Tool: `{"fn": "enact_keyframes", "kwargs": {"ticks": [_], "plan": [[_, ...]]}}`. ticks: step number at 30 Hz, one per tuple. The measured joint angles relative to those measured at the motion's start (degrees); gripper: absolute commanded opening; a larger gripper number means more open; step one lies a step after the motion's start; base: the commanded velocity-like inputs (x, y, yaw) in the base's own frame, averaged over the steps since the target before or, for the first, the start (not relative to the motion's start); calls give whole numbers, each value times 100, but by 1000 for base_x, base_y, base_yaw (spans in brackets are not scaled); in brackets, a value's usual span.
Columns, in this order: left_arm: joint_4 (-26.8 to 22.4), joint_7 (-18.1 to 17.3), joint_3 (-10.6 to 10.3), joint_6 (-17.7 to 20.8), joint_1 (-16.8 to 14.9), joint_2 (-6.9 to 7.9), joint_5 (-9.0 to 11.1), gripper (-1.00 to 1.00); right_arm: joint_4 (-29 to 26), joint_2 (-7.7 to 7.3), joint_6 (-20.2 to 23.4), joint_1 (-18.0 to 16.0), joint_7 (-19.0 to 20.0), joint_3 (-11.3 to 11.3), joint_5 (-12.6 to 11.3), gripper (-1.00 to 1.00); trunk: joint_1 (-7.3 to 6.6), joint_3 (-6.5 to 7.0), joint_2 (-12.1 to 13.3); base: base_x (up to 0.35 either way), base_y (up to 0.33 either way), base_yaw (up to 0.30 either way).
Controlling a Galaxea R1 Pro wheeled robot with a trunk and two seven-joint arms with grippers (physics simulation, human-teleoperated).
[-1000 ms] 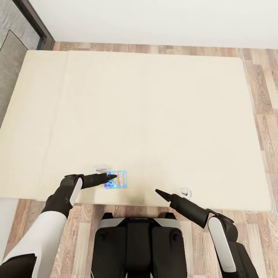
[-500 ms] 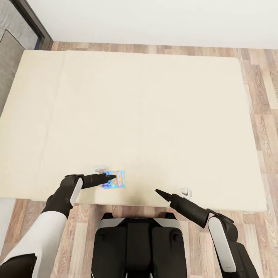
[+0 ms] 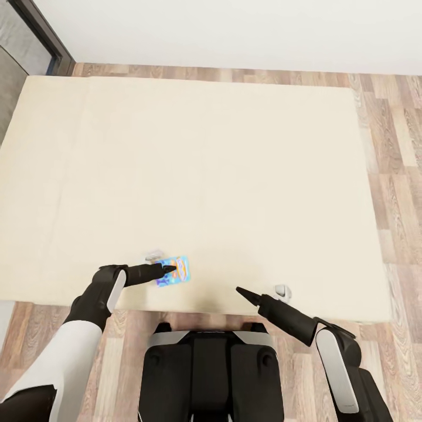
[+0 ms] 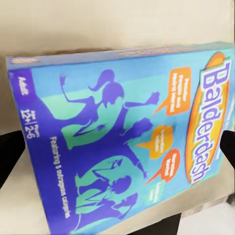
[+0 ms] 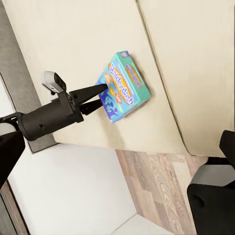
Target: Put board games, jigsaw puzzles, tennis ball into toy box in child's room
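Now the blue board game [image 3: 174,272] lies on the bed under the open left gripper [image 3: 172,269], near the mattress edge closest to the robot. A second ago it lay flat and square to the fingers; half a second ago it had begun to turn; at present it is turned further. Whole head view has also slid a little, the bed's corners sitting differently against the wood floor [image 3: 398,193], so the camera is moving with the trunk or base, not the bed.

Left wrist view: box cover [image 4: 122,142] close up, dark fingertips [image 4: 10,156] at either side of it. Right wrist view: the two left fingers [image 5: 90,93] stand open over the box's edge [image 5: 122,85], not pinching it.

Right gripper [image 3: 240,291] hangs over the mattress edge, well apart from the box; its tips are wide apart, holding nothing.

Judgement: the lift has started, grip is on one narrow edge only, so the box may pivot or slip as it rises. Task is early: this game is not yet in the toy box, and carrying it to the table remains.
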Motion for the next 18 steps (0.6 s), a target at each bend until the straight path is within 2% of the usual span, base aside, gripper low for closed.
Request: {"fn": "enact_keyframes", "kwargs": {"ticks": [9, 18], "plan": [[0, 0, 8, -2, 1, -13, -6, 100, 0, -7, 0, 0, 7, -8, -17, 100, 0, 0, 0, 0, -277, 0], [-4, 3, 11, -7, 1, -14, -28, 100, 2, -8, 0, -1, 10, -10, -23, 100, 0, 0, -1, 0, -72, 0]]}}
